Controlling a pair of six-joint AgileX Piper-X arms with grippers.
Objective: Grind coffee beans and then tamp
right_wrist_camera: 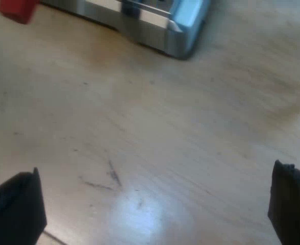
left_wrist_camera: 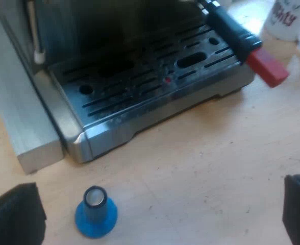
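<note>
A blue tamper [left_wrist_camera: 95,213] stands upright on the wooden table, metal face up, a short way before the espresso machine's drip tray [left_wrist_camera: 155,81]. My left gripper [left_wrist_camera: 160,219] hangs open above the table, with the tamper near one of its fingers [left_wrist_camera: 15,217] and nothing held. The holder's dark handle [left_wrist_camera: 231,30] juts from the machine's front over the tray and ends in red [left_wrist_camera: 266,68]. My right gripper [right_wrist_camera: 155,209] is open over bare wood, away from the machine's corner [right_wrist_camera: 178,28]; the red handle end [right_wrist_camera: 17,9] shows beyond it.
A white mug [left_wrist_camera: 288,18] with dark lettering stands on the table beyond the red handle end. The machine's steel side panel [left_wrist_camera: 17,117] rises beside the drip tray. Scuffed wood [right_wrist_camera: 114,176] lies under the right gripper.
</note>
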